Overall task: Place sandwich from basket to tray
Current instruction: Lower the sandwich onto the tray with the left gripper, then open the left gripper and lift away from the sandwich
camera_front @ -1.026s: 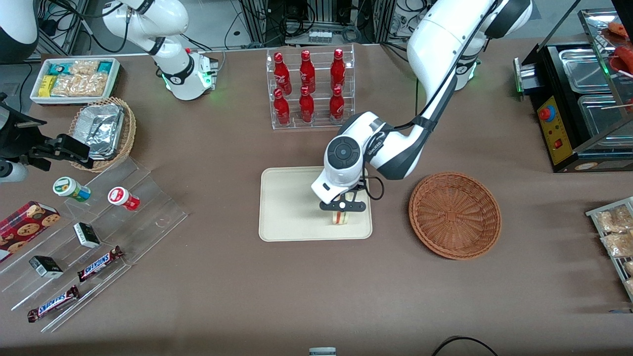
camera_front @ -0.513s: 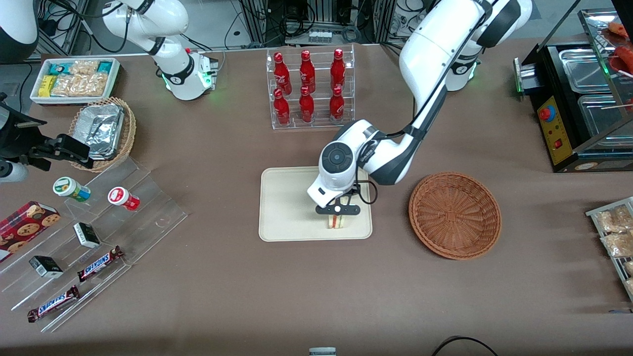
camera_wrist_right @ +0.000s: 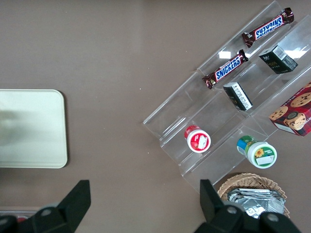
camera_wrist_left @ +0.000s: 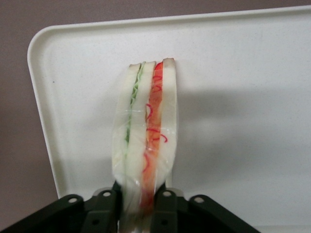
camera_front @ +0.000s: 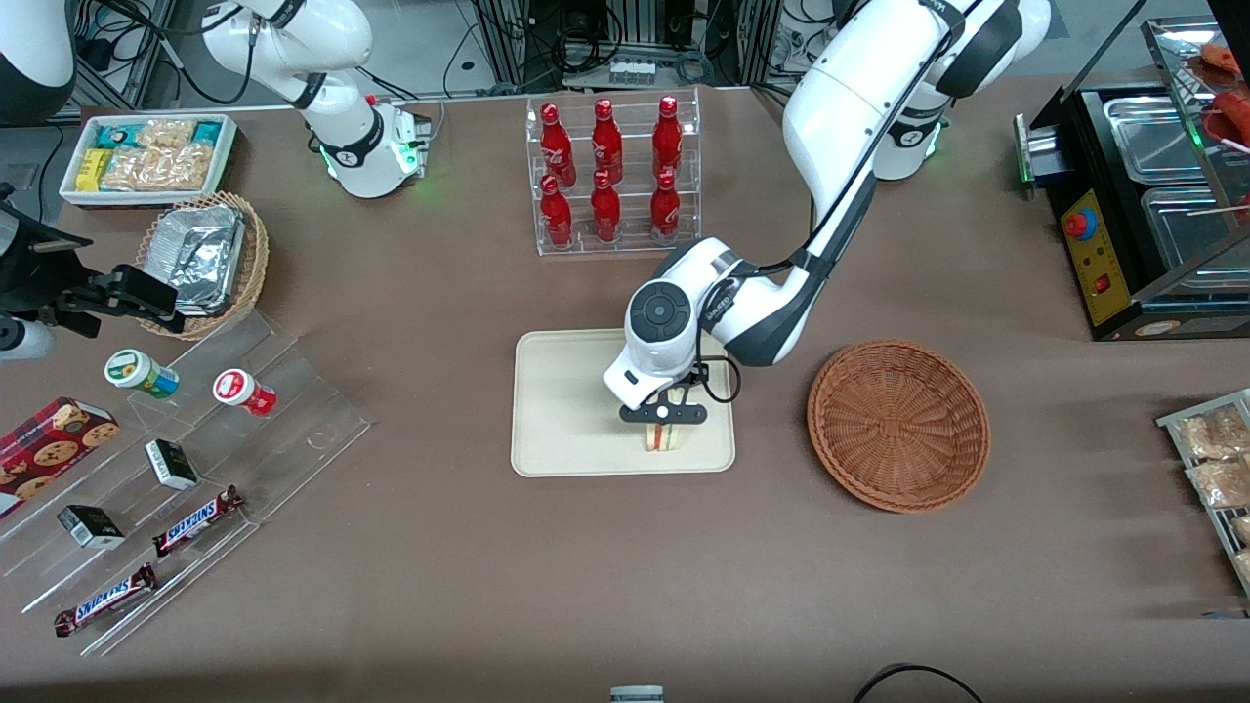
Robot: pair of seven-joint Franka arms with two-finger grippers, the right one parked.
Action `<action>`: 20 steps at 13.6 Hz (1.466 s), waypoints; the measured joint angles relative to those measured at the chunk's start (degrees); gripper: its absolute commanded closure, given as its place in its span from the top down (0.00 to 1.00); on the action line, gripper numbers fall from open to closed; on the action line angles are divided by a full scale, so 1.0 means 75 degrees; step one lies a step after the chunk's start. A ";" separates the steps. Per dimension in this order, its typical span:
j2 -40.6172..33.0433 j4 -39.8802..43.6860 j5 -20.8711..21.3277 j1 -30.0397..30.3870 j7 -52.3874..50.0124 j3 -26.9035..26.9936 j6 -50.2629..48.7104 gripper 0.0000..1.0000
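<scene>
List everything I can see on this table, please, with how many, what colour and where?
sandwich: one, white bread with red and green filling, held over the tray
tray: one, cream, mid-table
basket: one, reddish-brown wicker, beside the tray toward the working arm's end
bottles: six, red, in a clear rack farther from the front camera than the tray
tan basket: one, holding foil containers, toward the parked arm's end
white bin: one, holding snack packets, near the tan basket
candy bars: two, brown wrappers, on clear stepped shelves
cups: two, red-lidded and green-lidded, on those shelves
pincer: one, black, shut on the sandwich above the tray
</scene>
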 measured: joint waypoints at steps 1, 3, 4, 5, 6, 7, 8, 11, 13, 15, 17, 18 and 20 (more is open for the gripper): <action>0.0001 0.0000 0.0000 0.0000 -0.0002 0.0000 0.0000 1.00; 0.0003 0.0000 0.0000 0.0000 -0.0003 0.0001 0.0000 1.00; 0.0003 0.0002 0.0000 0.0000 -0.0003 0.0001 0.0000 1.00; 0.0003 0.0008 0.0000 0.0000 -0.0003 0.0001 0.0000 1.00; 0.0002 0.0025 0.0000 0.0000 -0.0004 0.0001 0.0000 1.00; -0.0001 0.0055 0.0001 0.0000 -0.0007 0.0004 0.0000 1.00; -0.0009 0.0112 0.0002 0.0000 -0.0007 0.0009 0.0000 1.00; -0.0082 0.0443 0.0002 0.0008 -0.0116 0.0051 -0.0102 1.00; -0.0169 0.0702 0.0002 0.0033 -0.0191 0.0072 -0.0526 1.00; -0.0262 0.0991 0.0002 0.0040 -0.0225 0.0095 -0.1010 1.00; -0.0421 0.1186 0.0003 0.0037 -0.0238 0.0242 -0.1259 1.00; -0.0545 0.1240 0.0003 0.0047 -0.0238 0.0334 -0.1349 1.00; -0.0884 0.1281 0.0005 0.0051 -0.0238 0.0493 -0.1551 1.00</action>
